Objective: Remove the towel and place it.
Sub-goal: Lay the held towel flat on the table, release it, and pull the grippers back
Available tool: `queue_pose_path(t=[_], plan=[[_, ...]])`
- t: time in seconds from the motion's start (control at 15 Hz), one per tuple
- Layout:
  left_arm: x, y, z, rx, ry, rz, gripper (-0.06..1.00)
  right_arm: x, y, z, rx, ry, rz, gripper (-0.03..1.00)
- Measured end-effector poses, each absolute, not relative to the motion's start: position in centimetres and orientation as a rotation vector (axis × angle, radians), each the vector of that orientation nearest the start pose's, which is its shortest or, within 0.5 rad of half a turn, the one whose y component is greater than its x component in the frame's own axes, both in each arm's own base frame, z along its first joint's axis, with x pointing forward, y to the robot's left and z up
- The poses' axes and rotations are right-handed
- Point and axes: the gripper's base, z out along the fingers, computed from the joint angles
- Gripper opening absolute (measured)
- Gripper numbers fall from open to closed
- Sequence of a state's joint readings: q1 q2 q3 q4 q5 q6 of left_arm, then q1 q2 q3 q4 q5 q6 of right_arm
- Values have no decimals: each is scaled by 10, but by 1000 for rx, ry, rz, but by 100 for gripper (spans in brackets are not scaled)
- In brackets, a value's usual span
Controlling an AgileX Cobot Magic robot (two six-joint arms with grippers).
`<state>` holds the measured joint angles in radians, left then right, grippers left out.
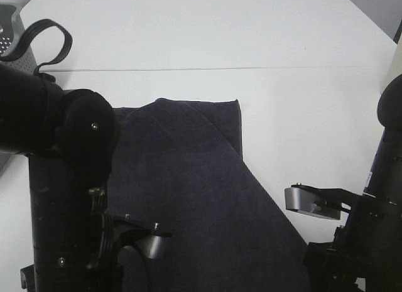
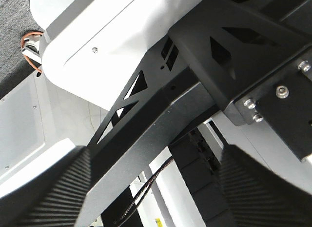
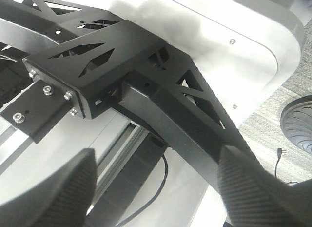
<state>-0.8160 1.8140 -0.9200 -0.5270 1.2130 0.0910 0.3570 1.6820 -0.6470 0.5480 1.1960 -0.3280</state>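
the towel [image 1: 195,179] lies on the table [image 1: 282,53] (partly folded); left claw [image 2: 156,188] and right claw [image 3: 156,188] spread, empty.

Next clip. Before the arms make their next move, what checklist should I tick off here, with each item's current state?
1. Left hand open and empty: ok.
2. Right hand open and empty: ok.
3. Towel lying on the table, held by neither hand: ok.
4. Towel fully flat: not ok, folds show near its far edge.
5. Towel's near edge on the table: cannot tell, it runs out of the high view.
6. Basket apart from the towel: ok, at the table's far left corner.
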Motion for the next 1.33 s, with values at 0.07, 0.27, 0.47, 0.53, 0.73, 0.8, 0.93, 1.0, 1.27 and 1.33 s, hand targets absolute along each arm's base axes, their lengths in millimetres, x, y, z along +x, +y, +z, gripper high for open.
queue_pose_path(t=[0.07, 0.27, 0.47, 0.53, 0.73, 0.8, 0.93, 1.0, 1.27, 1.33], plan=[[155, -227, 163, -802, -2484, 389, 74, 178, 113, 149, 447, -2531, -576, 70], [169, -237, 188, -912, -2566, 431, 75, 197, 119, 170, 509, -2635, -597, 70], [237, -226, 237, -943, -2839, 468, 75, 245, 125, 234, 600, -2935, -517, 70], [258, -213, 250, -899, -2919, 492, 75, 257, 126, 250, 626, -3005, -498, 70], [305, -169, 277, -778, -3091, 536, 75, 290, 113, 295, 520, -3185, -614, 70], [316, -153, 282, -732, -3136, 534, 75, 300, 102, 303, 433, -3221, -678, 70], [328, -128, 285, -632, -3186, 525, 75, 316, 78, 309, 300, -3270, -728, 70], [333, -117, 283, -589, -3196, 508, 75, 317, 73, 309, 279, -3277, -713, 70], [353, -109, 261, -532, -3190, 481, 76, 337, 63, 299, 277, -3266, -704, 70], [363, -111, 253, -536, -3197, 481, 77, 352, 54, 291, 245, -3262, -732, 70]])
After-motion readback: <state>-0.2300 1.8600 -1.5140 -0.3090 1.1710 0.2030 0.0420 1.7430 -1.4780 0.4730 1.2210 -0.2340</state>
